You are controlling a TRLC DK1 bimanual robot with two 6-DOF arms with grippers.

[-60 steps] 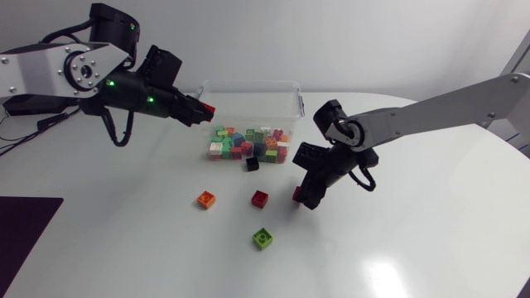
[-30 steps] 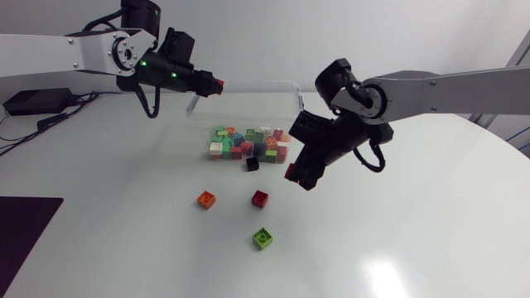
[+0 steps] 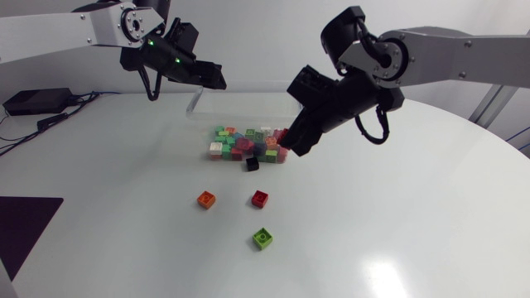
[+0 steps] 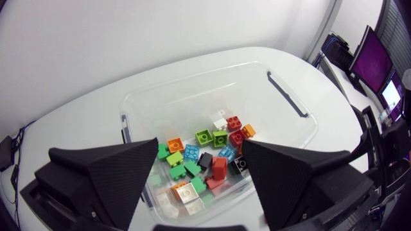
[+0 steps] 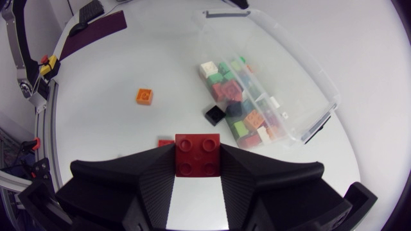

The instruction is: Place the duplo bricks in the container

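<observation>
Changes: the red brick lately pinched by the left gripper is gone from it. Its fingers are spread and empty above the clear container, so that brick is judged delivered. The right gripper is raised from the table to the container's near right corner, clamped on a dark red brick.

Left mid-table: orange brick, red brick, green brick, black brick.

Materials: glossy, hard, studded squares; container thin, transparent, round-cornered.
</observation>
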